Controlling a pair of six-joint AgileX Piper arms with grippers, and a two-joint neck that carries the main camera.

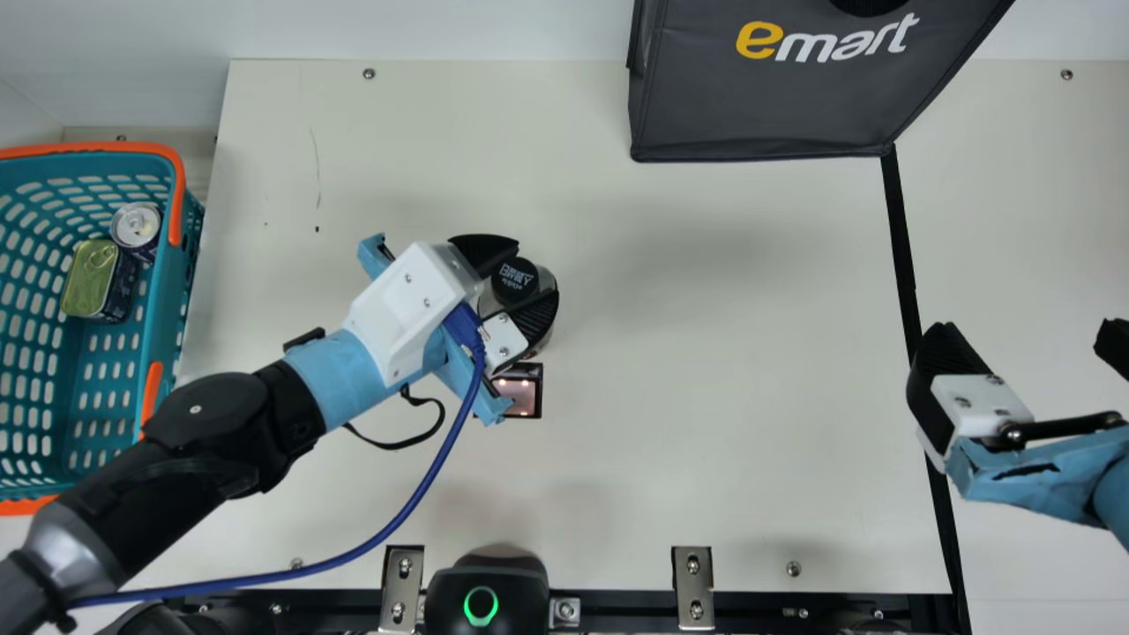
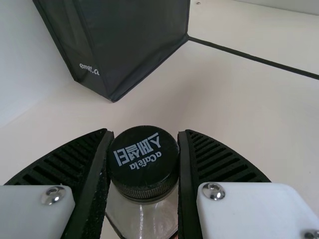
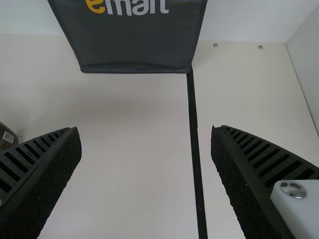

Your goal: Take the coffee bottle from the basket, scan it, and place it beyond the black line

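Note:
In the main view my left gripper (image 1: 537, 269) is shut on the coffee bottle (image 1: 515, 279), whose black cap faces up between the fingers, left of the table's middle. The left wrist view shows the same gripper (image 2: 144, 133) with its ribbed pads on both sides of the coffee bottle (image 2: 144, 162). Far to the right, my right gripper (image 1: 1028, 342) stands open over the black line (image 1: 901, 238). Nothing is between the fingers of my right gripper (image 3: 145, 130) in the right wrist view, where the black line (image 3: 194, 129) runs below.
A teal basket (image 1: 166, 291) with cans stands at the left. The dark bag (image 1: 758, 97) is at the back, its corner at the line's far end. A small box with a lit window (image 1: 520, 394) lies beside the bottle; a black device with a green ring (image 1: 481, 604) is at the front edge.

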